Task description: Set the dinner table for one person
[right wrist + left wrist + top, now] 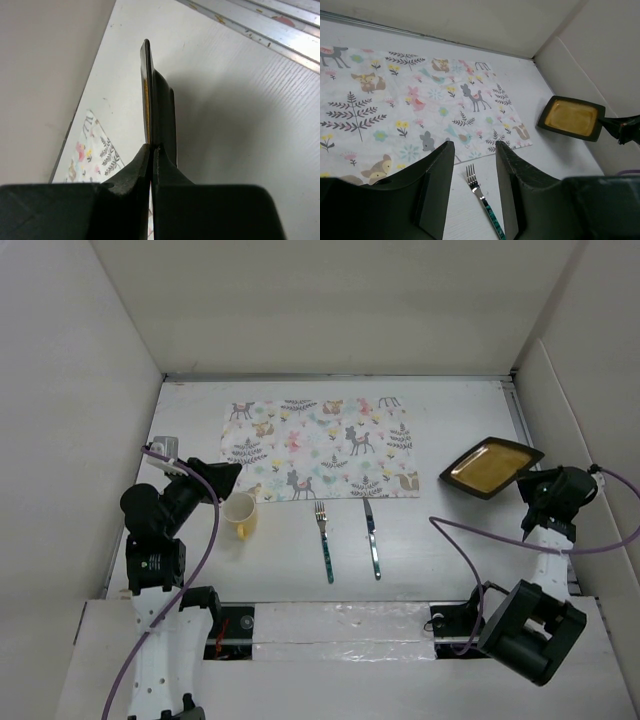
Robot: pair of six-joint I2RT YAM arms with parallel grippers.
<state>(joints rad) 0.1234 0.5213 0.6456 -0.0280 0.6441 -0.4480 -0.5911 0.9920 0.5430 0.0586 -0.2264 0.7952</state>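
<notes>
The white dinner table (450,550) bears a cloth mat (325,448) printed with deer and leaves. A fork (325,540) and a knife (372,535) lie side by side just in front of the mat. A yellow mug (241,516) stands to their left. My left gripper (228,476) is open and empty above the mug; in the left wrist view (474,150) the fork (481,194) shows between its fingers, lower down. My right gripper (532,486) is shut on the rim of a black square plate (490,467) with a yellow inside, held tilted right of the mat. The plate shows edge-on in the right wrist view (161,107).
White panels wall the table at the left, back and right. The right panel stands close behind the plate (571,118) and the right gripper (615,127). A small grey bracket (165,445) sits on my left gripper.
</notes>
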